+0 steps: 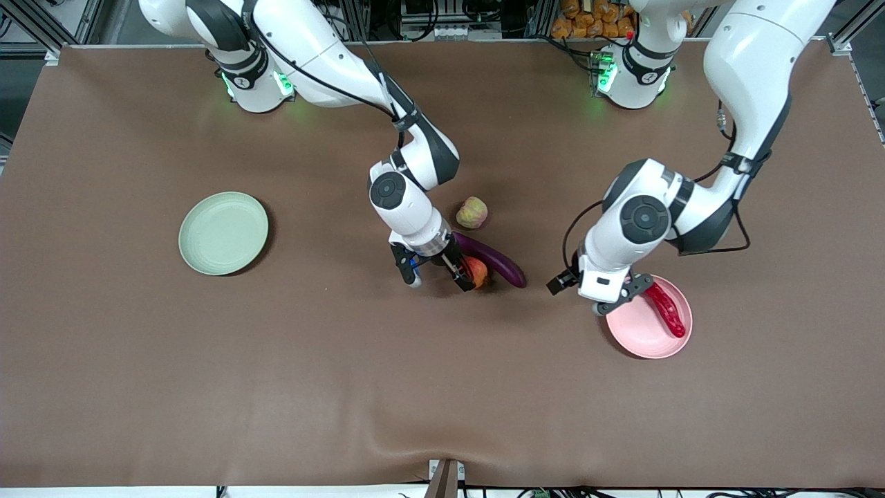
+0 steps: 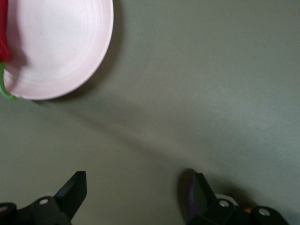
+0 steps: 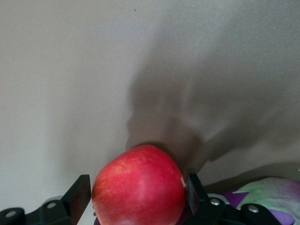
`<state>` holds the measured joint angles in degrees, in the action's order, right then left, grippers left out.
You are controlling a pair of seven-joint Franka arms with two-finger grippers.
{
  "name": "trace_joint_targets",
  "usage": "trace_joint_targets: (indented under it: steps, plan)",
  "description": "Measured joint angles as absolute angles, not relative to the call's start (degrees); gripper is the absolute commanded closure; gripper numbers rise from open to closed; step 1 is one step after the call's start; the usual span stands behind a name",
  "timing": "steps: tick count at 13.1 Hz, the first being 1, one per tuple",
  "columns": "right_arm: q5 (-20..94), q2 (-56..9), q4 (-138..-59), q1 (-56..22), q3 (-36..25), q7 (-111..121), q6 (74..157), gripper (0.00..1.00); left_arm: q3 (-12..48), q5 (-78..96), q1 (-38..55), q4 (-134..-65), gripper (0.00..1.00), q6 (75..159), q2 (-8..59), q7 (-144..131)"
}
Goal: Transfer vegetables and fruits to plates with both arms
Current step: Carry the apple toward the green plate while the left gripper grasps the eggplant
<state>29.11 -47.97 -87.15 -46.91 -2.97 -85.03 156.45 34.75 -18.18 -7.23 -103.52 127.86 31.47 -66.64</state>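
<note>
The right gripper [image 1: 442, 271] is down at the middle of the brown table [image 1: 138, 380], with its fingers on either side of the apple [image 1: 477, 271]. In the right wrist view the apple [image 3: 139, 187] fills the gap between the two black fingers [image 3: 79, 194], which sit against its sides. The apple lies just beside the eggplant [image 1: 492, 259], which slants across the table next to it, its purple skin and pale cap [image 3: 269, 194] showing at the edge of the right wrist view. The lumpy yellow-green fruit [image 1: 471, 212] sits farther from the front camera than the eggplant and near it. The green plate [image 1: 222, 232] lies toward the right arm's end of the table, with nothing on it. The left gripper [image 1: 612, 297] hangs over the rim of the pink plate [image 1: 643, 332], fingers [image 2: 75, 190] spread wide and holding nothing. The red chili pepper [image 1: 666, 308] lies on the pink plate [image 2: 61, 47], its green stem [image 2: 4, 86] reaching over the rim.
</note>
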Motion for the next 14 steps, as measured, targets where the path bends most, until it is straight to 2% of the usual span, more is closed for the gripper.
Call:
trace_joint_targets:
  steps: [1,3,5,8,11,14]
  plan:
    - [29.08,-47.98,-87.02,-46.93,-2.98,-84.99,156.44,1.00,34.75,-18.18,-6.83,-103.57,0.00,127.86,31.69,-67.67]
    - [29.05,-47.96,-86.38,-47.00,-3.07,-84.96,155.58,1.00,34.74,-18.18,-5.89,-103.62,0.00,127.86,32.18,-69.78]
    - [29.02,-47.49,-85.05,-46.66,-4.04,-84.11,148.46,1.00,34.75,-18.18,-4.21,-103.63,0.00,127.87,32.68,-72.76]
    - [29.02,-42.12,-82.57,-41.47,-5.08,-79.22,129.60,1.00,34.73,-18.18,-0.83,-103.65,0.00,127.90,33.53,-78.17]
    - [28.99,-33.93,-82.10,-32.61,-5.22,-68.71,108.65,1.00,34.70,-20.59,2.01,-103.71,0.00,127.90,34.36,-84.51]
    - [26.17,-29.20,-82.38,-23.71,-5.41,-55.30,88.83,1.00,34.65,-25.82,5.10,-103.75,0.00,129.38,36.88,-94.43]
